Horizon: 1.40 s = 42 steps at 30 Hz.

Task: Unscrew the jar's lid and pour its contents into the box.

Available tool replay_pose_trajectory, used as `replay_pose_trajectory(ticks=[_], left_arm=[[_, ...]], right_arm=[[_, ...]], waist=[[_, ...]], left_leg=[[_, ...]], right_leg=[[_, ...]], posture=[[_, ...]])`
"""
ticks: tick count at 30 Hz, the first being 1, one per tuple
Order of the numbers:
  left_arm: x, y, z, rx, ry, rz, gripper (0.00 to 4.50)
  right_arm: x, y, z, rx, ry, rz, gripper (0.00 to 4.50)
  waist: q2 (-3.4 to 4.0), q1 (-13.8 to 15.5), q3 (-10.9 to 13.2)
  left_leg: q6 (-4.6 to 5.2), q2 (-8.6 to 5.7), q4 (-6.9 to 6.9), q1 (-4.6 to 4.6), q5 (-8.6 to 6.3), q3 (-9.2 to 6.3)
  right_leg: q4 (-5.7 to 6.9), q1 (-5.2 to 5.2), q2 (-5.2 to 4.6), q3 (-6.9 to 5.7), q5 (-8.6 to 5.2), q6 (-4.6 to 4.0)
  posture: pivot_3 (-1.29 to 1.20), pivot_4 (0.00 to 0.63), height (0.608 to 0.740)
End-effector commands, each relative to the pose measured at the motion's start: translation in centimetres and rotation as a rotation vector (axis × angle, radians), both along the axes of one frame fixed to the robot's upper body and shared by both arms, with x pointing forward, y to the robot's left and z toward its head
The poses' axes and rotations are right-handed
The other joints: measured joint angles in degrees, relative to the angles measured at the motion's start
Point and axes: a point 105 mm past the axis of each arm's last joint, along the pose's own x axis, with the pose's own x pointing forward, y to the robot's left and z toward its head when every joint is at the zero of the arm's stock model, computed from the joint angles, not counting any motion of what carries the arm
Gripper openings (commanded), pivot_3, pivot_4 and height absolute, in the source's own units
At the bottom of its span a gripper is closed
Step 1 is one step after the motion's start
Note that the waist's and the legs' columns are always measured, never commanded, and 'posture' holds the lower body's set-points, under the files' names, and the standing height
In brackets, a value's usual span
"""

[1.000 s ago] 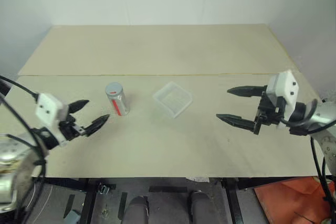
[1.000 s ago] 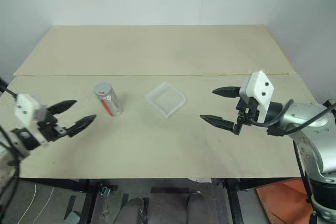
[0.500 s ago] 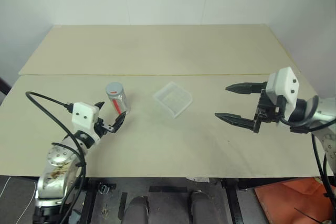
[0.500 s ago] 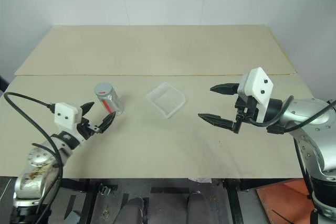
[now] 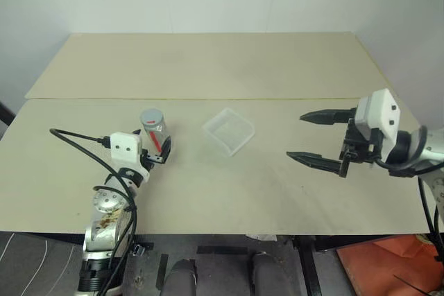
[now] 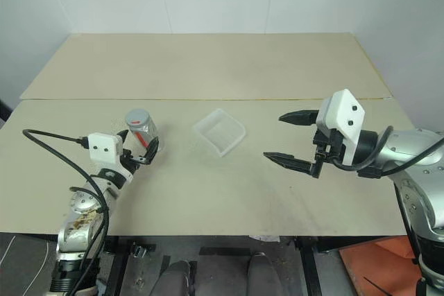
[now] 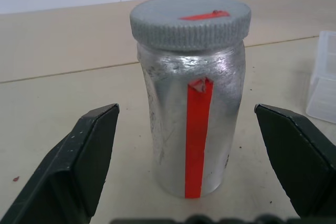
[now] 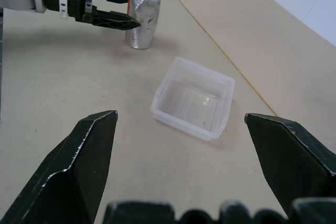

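While the lid (image 7: 190, 20) sits screwed on the jar (image 7: 191, 124) between the left gripper's (image 7: 191, 145) wide-open, empty fingers (image 7: 86, 153), nothing is poured; the right gripper (image 8: 181, 145) gapes empty short of the box (image 8: 193, 98).

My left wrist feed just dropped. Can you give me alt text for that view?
An upright jar with a red stripe and its grey lid still on stands between the open left gripper fingers, untouched. The clear box sits beside it on the table.

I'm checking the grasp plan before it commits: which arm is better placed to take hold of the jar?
Left. The left gripper is open with its fingers either side of the upright jar. The right gripper hovers open beyond the box.
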Motion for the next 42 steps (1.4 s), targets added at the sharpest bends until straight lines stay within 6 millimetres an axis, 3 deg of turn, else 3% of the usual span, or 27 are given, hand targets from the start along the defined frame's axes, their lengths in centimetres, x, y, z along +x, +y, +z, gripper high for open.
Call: replay_pose_trajectory(ticks=[1, 20, 23, 29, 35, 42], left_arm=[[0.5, -0.3, 1.3, 0.023, -0.07, 0.034, 4.49], [2.5, -2.5, 2.0, 0.002, -0.12, 0.039, 4.49], [2.7, -2.5, 2.1, 0.003, -0.119, 0.046, 3.9], [2.8, -2.5, 2.3, -0.006, -0.123, 0.042, 1.94], [2.3, -3.6, 3.6, -0.007, -0.129, -0.087, 1.95], [1.7, -4.1, 8.8, 0.07, -0.087, -0.566, 1.95]], right_arm=[[-0.7, -0.2, 1.5, -0.004, -0.06, 0.029, 4.5], [-1.4, -0.2, 1.3, -0.001, -0.047, 0.065, 4.5], [-1.5, -0.2, 1.3, 0.002, -0.048, 0.062, 4.5], [-1.6, -0.2, 1.4, 0.007, -0.052, 0.056, 4.5], [-1.9, 0.1, 1.2, 0.032, -0.054, 0.048, 4.5], [-0.3, 1.9, 2.7, 0.152, -0.091, 0.052, 4.5]], waist=[[0.0, 0.05, 0.0], [-0.02, 0.16, -0.01], [-0.02, 0.22, -0.01], [-0.02, 0.36, -0.01], [-0.02, 0.64, -0.01], [-0.01, -0.14, -0.01]], left_leg=[[0.0, 0.0, 0.0, 0.0, 0.0, 0.0], [-0.01, -0.01, 0.02, 0.02, 0.0, 0.0], [-0.01, -0.01, 0.02, 0.02, 0.0, 0.0], [-0.01, -0.01, 0.02, 0.02, 0.01, 0.0], [-0.01, -0.01, 0.02, 0.01, 0.01, 0.0], [-0.03, -0.01, 0.01, 0.04, 0.02, 0.0]], right_leg=[[0.0, 0.01, 0.0, 0.0, 0.0, 0.0], [-0.02, 0.05, -0.01, 0.0, 0.01, 0.02], [-0.03, 0.05, -0.01, 0.0, 0.01, 0.02], [-0.03, 0.05, -0.01, 0.0, 0.01, 0.02], [-0.02, 0.05, -0.01, 0.0, 0.01, 0.02], [0.02, 0.03, 0.0, 0.0, 0.01, 0.02]], posture=[[0.0, 0.15, 0.74], [0.0, 0.15, 0.74], [0.0, 0.15, 0.74], [0.0, 0.15, 0.74], [0.0, 0.15, 0.74], [0.0, 0.15, 0.74]])
